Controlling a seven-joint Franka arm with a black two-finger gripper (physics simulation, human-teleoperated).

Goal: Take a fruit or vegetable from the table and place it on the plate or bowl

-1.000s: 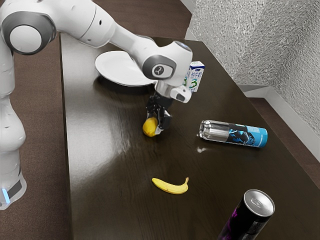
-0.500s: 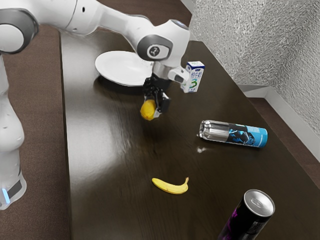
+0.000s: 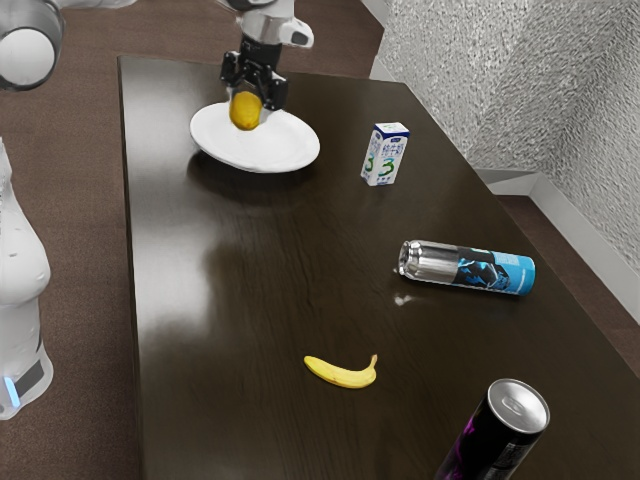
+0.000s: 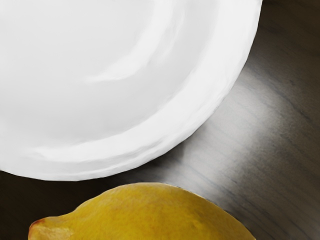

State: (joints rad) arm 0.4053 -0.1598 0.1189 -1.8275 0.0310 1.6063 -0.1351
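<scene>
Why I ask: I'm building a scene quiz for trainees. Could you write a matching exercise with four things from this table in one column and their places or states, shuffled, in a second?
Things
1. lemon
2. banana
3. milk carton
4. silver and blue can

Places or states
A. lying on its side on the table, beyond the black can
B. standing upright on the table
C. clamped in the gripper by the white plate
D. lying flat, at the exterior view's left of the black can

Pairs: 1-C, 2-D, 3-B, 4-A
</scene>
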